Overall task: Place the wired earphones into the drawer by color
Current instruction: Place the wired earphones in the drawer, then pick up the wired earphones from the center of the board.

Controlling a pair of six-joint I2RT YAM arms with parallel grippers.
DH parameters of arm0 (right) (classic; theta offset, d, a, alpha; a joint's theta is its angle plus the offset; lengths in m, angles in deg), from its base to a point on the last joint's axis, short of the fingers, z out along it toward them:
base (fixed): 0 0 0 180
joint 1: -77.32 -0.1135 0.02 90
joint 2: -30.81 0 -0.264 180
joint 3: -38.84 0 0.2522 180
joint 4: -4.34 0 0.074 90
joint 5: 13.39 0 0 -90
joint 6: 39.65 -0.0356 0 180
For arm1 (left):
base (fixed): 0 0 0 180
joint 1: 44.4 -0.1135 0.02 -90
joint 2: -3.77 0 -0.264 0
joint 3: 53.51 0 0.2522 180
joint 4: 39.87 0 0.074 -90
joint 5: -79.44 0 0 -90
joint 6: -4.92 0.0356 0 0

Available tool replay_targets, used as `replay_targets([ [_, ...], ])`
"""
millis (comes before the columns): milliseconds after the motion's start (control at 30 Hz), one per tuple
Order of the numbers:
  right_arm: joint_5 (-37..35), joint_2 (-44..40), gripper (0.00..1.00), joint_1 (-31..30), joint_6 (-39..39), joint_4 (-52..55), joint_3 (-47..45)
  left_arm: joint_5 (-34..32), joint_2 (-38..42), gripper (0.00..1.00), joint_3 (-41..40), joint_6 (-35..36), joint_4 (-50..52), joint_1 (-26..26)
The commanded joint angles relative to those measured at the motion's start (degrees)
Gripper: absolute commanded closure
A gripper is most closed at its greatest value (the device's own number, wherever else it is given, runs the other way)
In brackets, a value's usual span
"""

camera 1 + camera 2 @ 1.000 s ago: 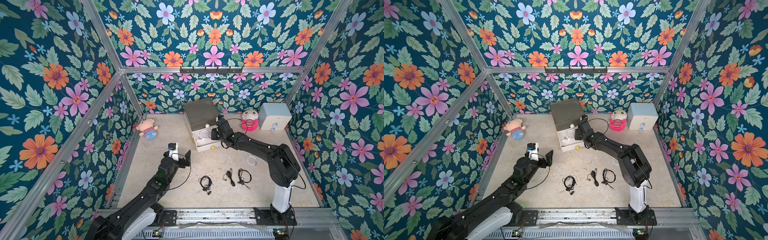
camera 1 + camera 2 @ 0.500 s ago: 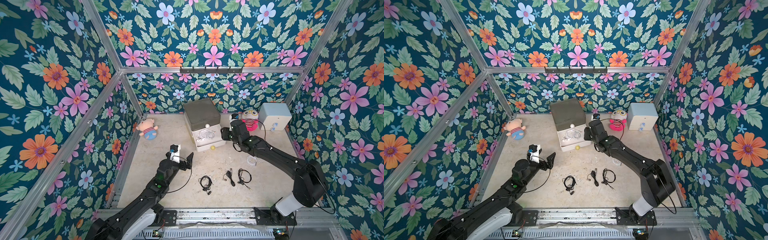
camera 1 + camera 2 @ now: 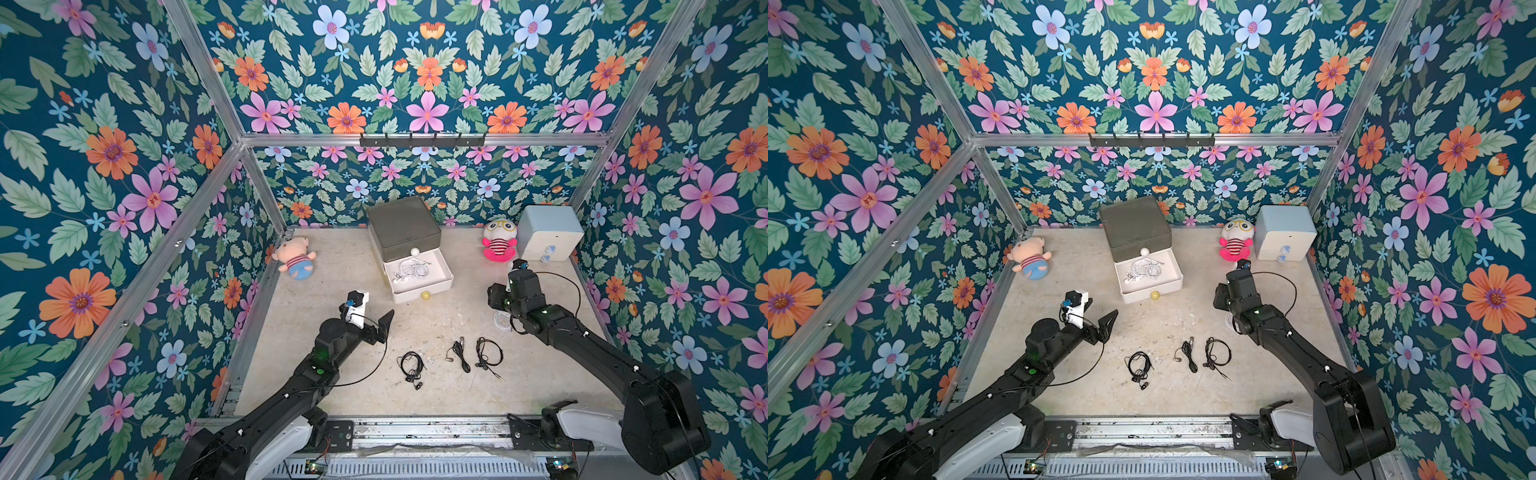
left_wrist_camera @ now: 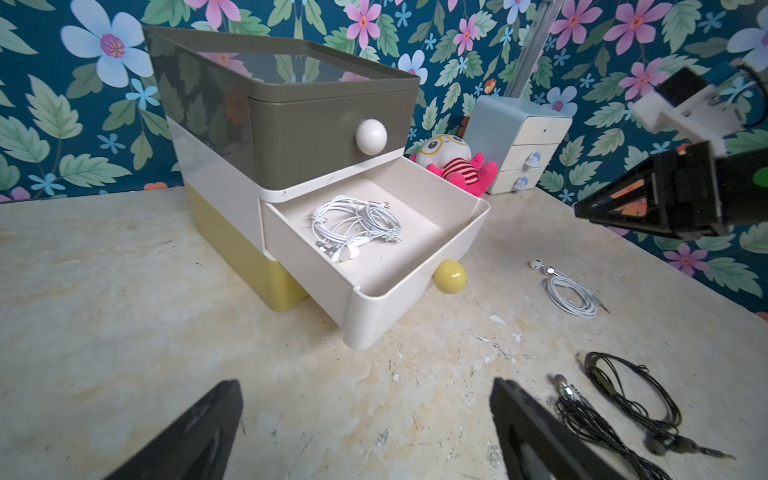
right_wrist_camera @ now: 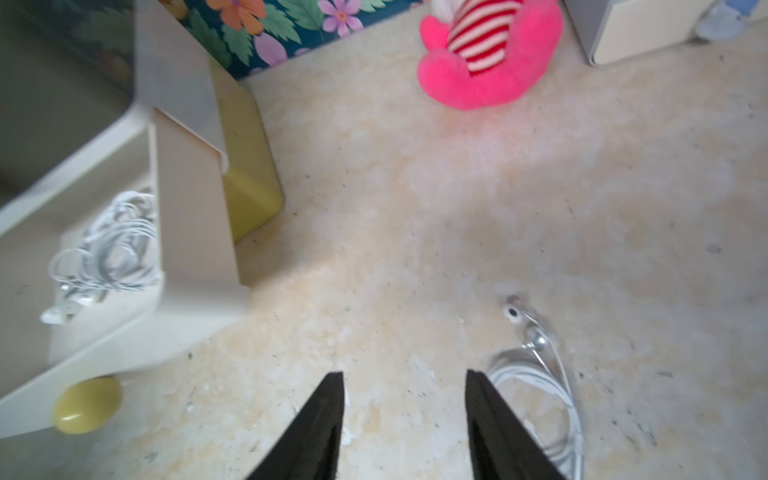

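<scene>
White earphone coil (image 5: 536,374) loose near right edge of worktop (image 5: 415,208), just beside right pincer (image 5: 403,374): jaws partly open, empty. Left pincer (image 4: 365,382) wide open, empty. White drawer (image 4: 374,299) pulled out, white sets (image 4: 353,226) inside. 3 black sets (image 3: 462,357) near front edge. Cord likely light, limp; best pinch bundled loops.

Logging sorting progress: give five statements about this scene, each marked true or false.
The white drawer is pulled open. True.
It holds white earphones. True.
No white earphones remain on the table. False: one coil lies by the right gripper.
The black earphones are in the grey drawer. False: they lie on the table; that drawer is shut.
The left gripper holds a cord. False: it is open and empty.
</scene>
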Motion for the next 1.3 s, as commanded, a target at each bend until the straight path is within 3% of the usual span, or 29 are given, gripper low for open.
replay_targets([
  [0, 0.58, -0.48, 0.48, 0.92, -0.45, 0.36, -2.73, 3.12, -1.21, 0.01, 0.58, 0.8, -2.72, -0.07],
  [267, 1.82, 4.22, 0.48, 2.03, -0.67, -1.57, -5.4, 2.49, -2.24, 0.01, 1.34, 0.41, -1.65, -0.06],
  [833, 0.59, 16.25, 0.55, 2.6, -0.89, -2.71, -0.77, 0.97, -2.36, 0.01, 1.42, 0.61, -1.2, -0.07],
  [1267, 1.38, 18.22, 0.75, 2.64, -2.0, -2.07, -0.67, 0.84, -2.87, 0.01, 1.6, 0.6, -1.06, -0.07],
])
